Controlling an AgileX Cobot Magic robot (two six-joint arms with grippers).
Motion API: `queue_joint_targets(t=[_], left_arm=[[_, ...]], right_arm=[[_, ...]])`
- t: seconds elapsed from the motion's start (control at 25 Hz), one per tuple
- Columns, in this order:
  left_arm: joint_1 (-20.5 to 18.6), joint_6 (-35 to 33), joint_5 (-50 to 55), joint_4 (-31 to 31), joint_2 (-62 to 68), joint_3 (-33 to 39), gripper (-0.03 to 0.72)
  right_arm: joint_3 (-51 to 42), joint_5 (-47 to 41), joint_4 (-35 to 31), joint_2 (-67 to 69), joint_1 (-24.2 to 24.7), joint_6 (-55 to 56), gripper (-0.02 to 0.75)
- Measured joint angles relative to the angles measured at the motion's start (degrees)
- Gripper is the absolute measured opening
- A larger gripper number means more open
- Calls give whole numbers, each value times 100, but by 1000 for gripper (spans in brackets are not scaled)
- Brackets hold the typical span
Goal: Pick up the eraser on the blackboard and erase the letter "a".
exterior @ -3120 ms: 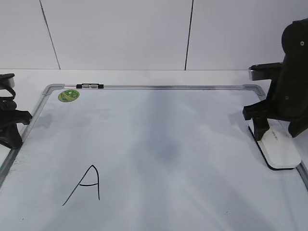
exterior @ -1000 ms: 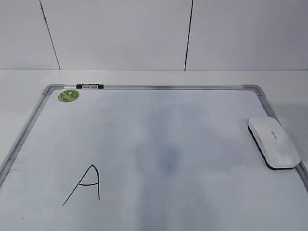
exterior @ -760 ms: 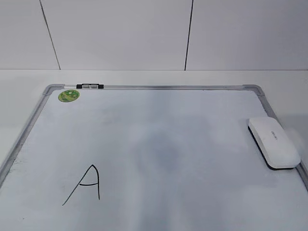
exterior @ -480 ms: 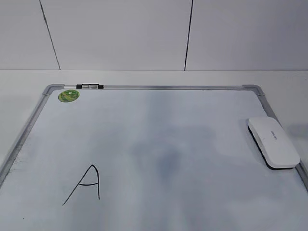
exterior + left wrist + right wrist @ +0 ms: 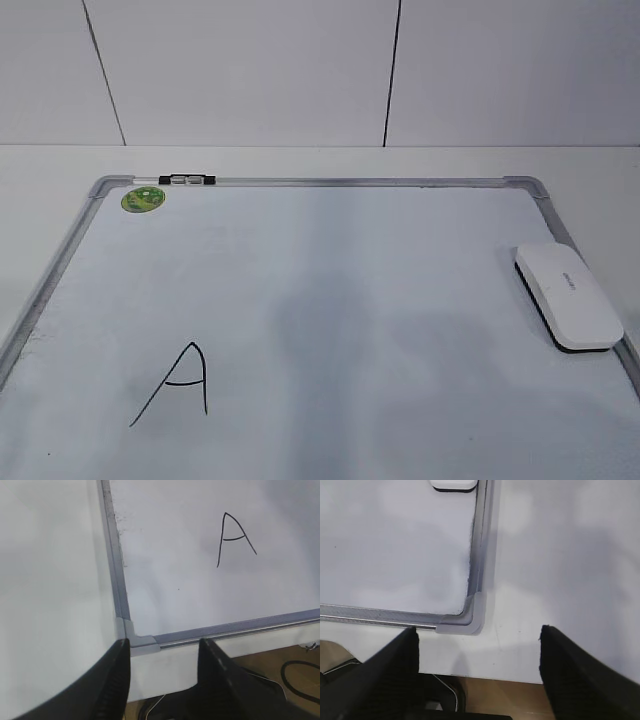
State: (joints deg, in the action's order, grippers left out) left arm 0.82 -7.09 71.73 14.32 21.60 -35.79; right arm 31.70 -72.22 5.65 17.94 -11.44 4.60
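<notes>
The eraser [image 5: 568, 297], a white block with a dark base, lies on the blackboard [image 5: 350, 182] by its right frame; its end shows at the top of the right wrist view [image 5: 453, 484]. No small cursive "a" shows on the board. A larger capital "A" [image 5: 175, 385] is at the front left, also in the left wrist view [image 5: 234, 537]. My left gripper [image 5: 162, 666] is open and empty above the board's front left corner. My right gripper [image 5: 477, 652] is open and empty above the front right corner. Neither gripper shows in the exterior view.
A green round sticker [image 5: 143, 198] and a small black clip [image 5: 186, 179] sit at the board's back left. The board's grey corners show in the wrist views [image 5: 134, 639] [image 5: 470, 617]. The white table's front edge lies just below them, with cables and floor beyond.
About three seconds ago my right gripper stood over the eraser and my left at the board's left edge; both have drawn back out of the exterior view. The eraser stays in place.
</notes>
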Motion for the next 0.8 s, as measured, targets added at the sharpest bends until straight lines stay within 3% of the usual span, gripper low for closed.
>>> queue_joint_targets(t=[0.4, 0.8], left_arm=[[0, 0, -309, -188, -288, 453, 330], [0, 0, -821, -501, -288, 663, 328]], right_arm=[[-53, -1, 255, -631, 0, -187, 594], [-310, 624, 289, -642, 0, -187, 593]])
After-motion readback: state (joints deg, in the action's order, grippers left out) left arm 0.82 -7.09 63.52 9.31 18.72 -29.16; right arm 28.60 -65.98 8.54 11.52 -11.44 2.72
